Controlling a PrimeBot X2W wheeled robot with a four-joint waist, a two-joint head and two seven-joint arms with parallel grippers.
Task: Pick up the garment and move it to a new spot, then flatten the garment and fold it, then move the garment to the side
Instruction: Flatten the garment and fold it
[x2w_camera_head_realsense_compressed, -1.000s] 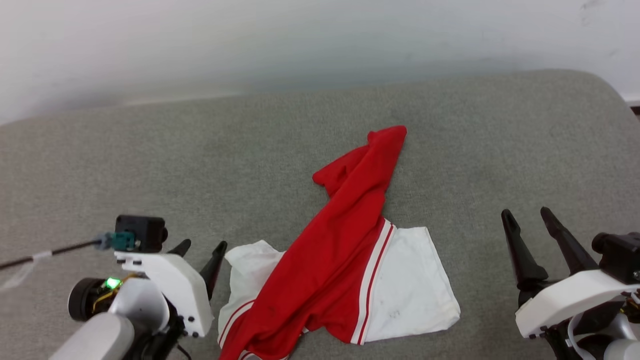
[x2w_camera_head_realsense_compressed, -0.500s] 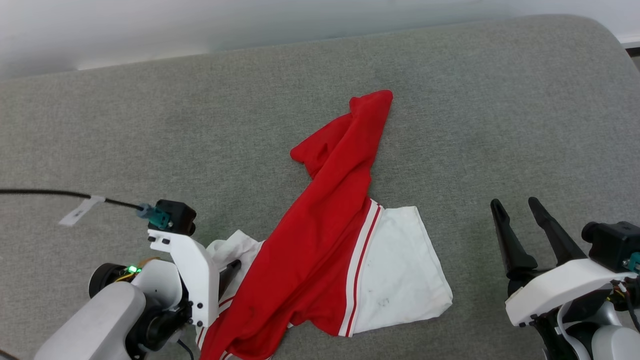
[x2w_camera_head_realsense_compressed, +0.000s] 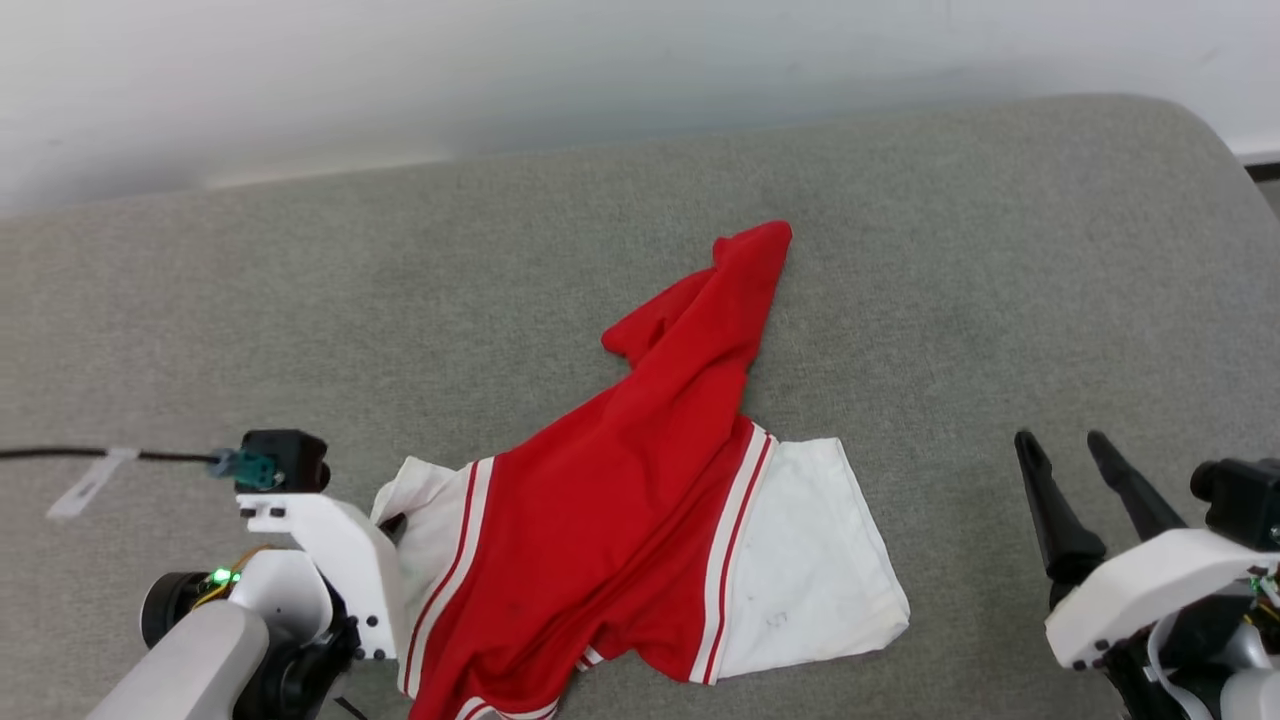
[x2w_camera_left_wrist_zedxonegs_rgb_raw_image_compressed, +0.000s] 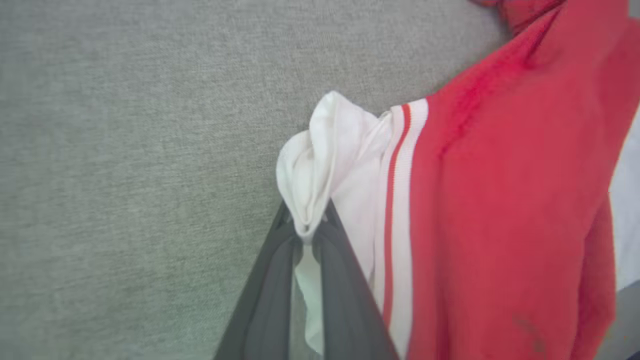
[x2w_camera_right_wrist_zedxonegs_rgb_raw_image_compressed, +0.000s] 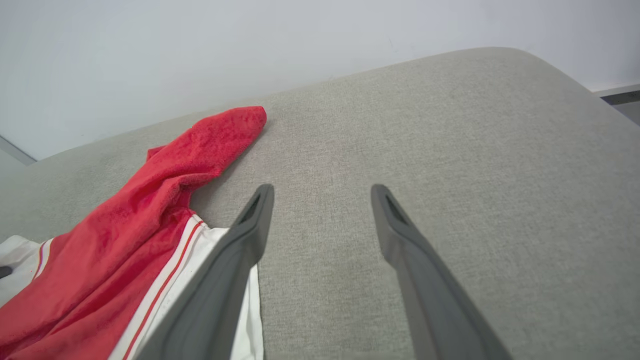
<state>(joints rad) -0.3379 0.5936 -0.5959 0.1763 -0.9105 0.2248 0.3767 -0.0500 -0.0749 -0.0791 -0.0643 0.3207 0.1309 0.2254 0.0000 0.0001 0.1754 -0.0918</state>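
Head view, garment: The garment, red with white sleeves and red-and-white striped trim, lay crumpled at the near middle of a grey upholstered surface. A narrow red part stretched away toward the far side. One white sleeve lay flat on its right.
Head view, left gripper: The left gripper sat at the near left, its tips mostly hidden in the bunched white sleeve on the garment's left edge.
Head view, right gripper: The right gripper sat at the near right, spread apart and holding nothing, clear of the right sleeve.
Head view, cable: A black cable with a white tag ran from the left edge to the left wrist.
Head view, wall: A pale wall stood beyond the far edge of the surface.
Left wrist view, fingers: The two dark fingers were pressed together, pinching a fold of white sleeve that bulged out past their tips.
Left wrist view, garment: Striped trim and the red body lay to the right of the pinched fold, with bare grey cloth to the left.
Right wrist view, fingers: The fingers stood wide apart with nothing between them, above bare grey surface.
Right wrist view, garment: It lay to the left, its white sleeve edge passing behind the left finger and its red tip reaching toward the far side.
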